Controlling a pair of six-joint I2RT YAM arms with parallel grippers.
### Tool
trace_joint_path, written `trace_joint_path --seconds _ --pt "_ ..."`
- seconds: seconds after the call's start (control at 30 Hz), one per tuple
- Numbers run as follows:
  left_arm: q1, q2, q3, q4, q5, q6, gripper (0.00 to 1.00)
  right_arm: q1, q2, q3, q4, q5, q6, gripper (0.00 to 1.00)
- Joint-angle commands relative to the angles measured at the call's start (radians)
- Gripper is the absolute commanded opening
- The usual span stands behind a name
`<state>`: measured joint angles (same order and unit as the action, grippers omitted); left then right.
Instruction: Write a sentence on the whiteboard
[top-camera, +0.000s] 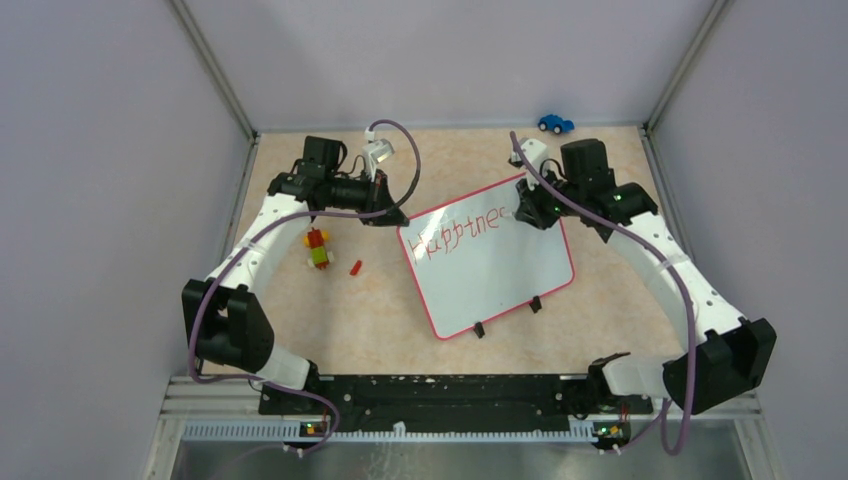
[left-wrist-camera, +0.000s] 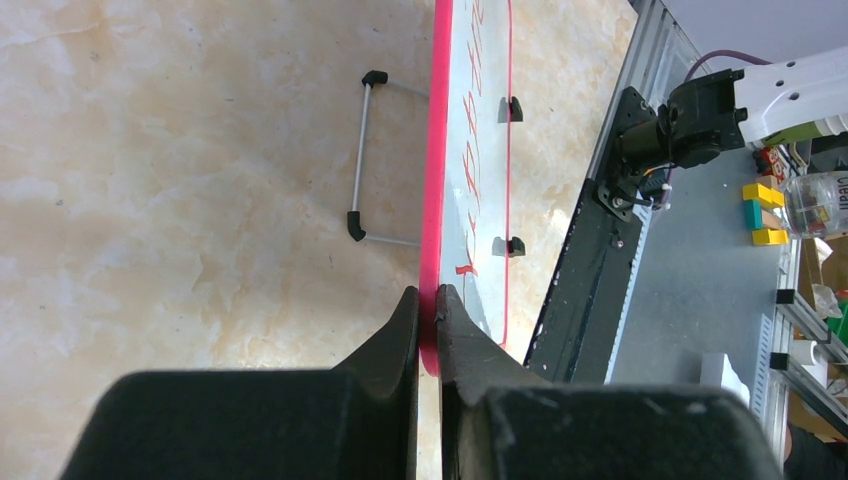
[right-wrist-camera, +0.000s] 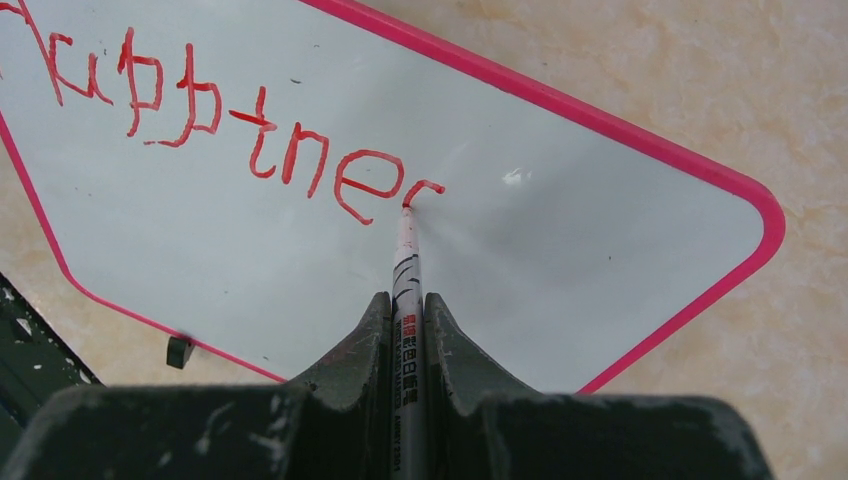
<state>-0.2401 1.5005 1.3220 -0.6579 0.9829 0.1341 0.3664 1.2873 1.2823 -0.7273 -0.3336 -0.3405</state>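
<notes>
Holding the whiteboard (top-camera: 500, 285) by its red-pink frame with my left gripper (left-wrist-camera: 427, 295). Both fingers are pinched on the frame edge at the board's far-left corner. Board sits mid-table (top-camera: 350, 320), rotated, with its two black feet (top-camera: 479, 329) on the near edge. It looks propped up off the surface on a wire stand (left-wrist-camera: 360, 160) seen behind it in the left wrist view, but I can't be sure of the tilt from overhead.

My right gripper (right-wrist-camera: 407, 300) is clamped on a marker (right-wrist-camera: 407, 265), barrel running between the fingers, at the far-right part of the board. Tip is touching the white surface at the end of the red lettering.

The sentence (right-wrist-camera: 250, 130) is one line of red strokes along the board's far edge, starting near the left corner and running right. It reads roughly "Happtne", the letters uneven, plus a short curved stroke right at the tip. The rest of the board surface is white with a few small dark specks.

Off the board:
- Blue toy car (top-camera: 555, 123) at the far edge of the table, right of centre, well apart from the board.
- Small brick figure (top-camera: 318, 248), red, yellow and green, left of the board under my left arm.
- Tiny red piece (top-camera: 355, 267) between that figure and the board, touching neither.
</notes>
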Motion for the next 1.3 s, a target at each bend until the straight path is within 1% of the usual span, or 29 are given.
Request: trace_joint_path --seconds 0.0,0.27,0.53,0.77,0.9,1.1,1.27 --pt "-0.036 0.007 -0.017 -0.046 0.006 0.024 0.00 0.004 -0.034 -0.013 0.018 0.033 -0.018 0.00" --pt "-0.036 0.012 -0.017 -0.046 0.007 0.025 0.00 -0.023 -0.040 -0.001 0.006 0.054 -0.033 0.00" --pt "-0.036 0.014 -0.018 -0.045 0.008 0.026 0.00 -0.023 -0.065 -0.050 -0.001 0.057 -0.038 0.00" --pt "-0.038 0.016 -0.018 -0.046 0.011 0.027 0.00 -0.022 -0.069 -0.077 -0.003 0.013 -0.025 0.00" --pt "-0.038 0.015 -0.016 -0.046 0.009 0.026 0.00 -0.015 -0.052 -0.053 0.001 -0.021 -0.005 0.00" --pt "-0.038 0.011 -0.017 -0.046 0.003 0.026 0.00 0.021 -0.034 -0.023 0.011 -0.025 0.006 0.00" --pt "-0.038 0.009 -0.019 -0.046 0.002 0.027 0.00 0.023 -0.043 0.000 -0.002 -0.042 0.005 0.00"
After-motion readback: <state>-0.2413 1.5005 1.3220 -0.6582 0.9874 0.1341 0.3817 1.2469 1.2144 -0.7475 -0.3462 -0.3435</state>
